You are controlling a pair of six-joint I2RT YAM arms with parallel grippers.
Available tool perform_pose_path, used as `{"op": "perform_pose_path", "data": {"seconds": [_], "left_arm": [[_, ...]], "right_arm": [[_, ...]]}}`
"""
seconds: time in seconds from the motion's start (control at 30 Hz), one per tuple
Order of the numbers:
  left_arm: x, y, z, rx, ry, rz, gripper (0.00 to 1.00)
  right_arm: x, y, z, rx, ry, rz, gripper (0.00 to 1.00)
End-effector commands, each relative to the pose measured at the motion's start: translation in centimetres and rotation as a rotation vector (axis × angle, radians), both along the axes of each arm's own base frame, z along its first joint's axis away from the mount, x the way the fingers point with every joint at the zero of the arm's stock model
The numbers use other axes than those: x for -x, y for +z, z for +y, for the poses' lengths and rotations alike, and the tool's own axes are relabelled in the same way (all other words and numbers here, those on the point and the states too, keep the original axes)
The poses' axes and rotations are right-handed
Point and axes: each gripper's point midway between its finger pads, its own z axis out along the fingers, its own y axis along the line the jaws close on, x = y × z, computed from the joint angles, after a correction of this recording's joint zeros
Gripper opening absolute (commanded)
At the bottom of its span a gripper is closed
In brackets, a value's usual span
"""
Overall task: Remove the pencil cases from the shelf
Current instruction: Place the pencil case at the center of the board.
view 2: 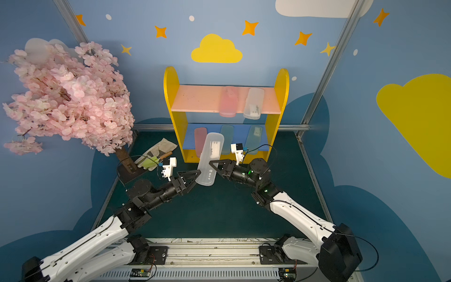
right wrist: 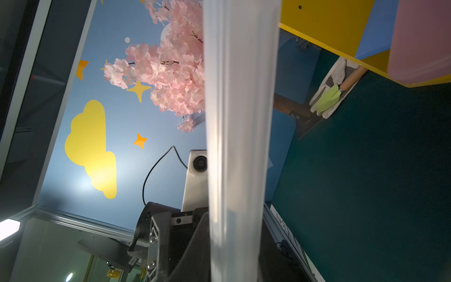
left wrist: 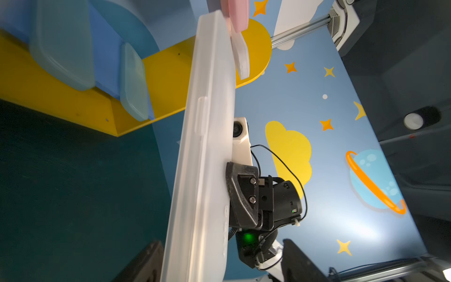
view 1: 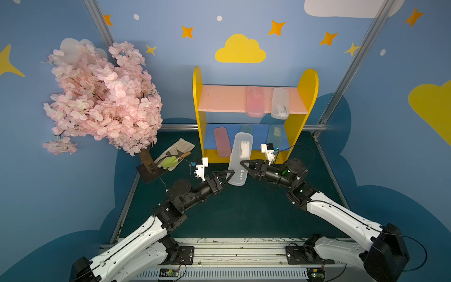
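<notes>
Clear-white pencil case [view 1: 235, 160], white label [view 1: 244, 146] inside (dark print, illegible)

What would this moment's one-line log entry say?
frosted clear-white plastic pencil case: airborne | right gripper: shut on it | left gripper: open around it | yellow wooden shelf: holds five cases

The tilted clear-white pencil case [view 1: 240, 158] hides most of the middle teal pencil case [view 1: 246, 129]; in the right wrist view its ends are cut off. Its label [view 1: 244, 147] print is probably too small to read.
</notes>
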Motion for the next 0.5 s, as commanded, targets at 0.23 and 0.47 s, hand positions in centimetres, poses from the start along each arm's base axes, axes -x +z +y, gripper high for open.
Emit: {"op": "perform_pose_path", "data": {"seconds": [0.23, 0.47], "left_arm": [[0.3, -4.4, 10.0, -0.379, 0.402, -0.016, 1.0], [1.4, -4.4, 13.7, -0.503, 0.509, -0.045, 1.0]], "right_arm": [[0.5, -6.3, 1.6, 0.229, -0.02, -0.064, 0.18], [1.4, -11.8, 6.1, 0.348, 0.033, -0.035, 0.22]]}}
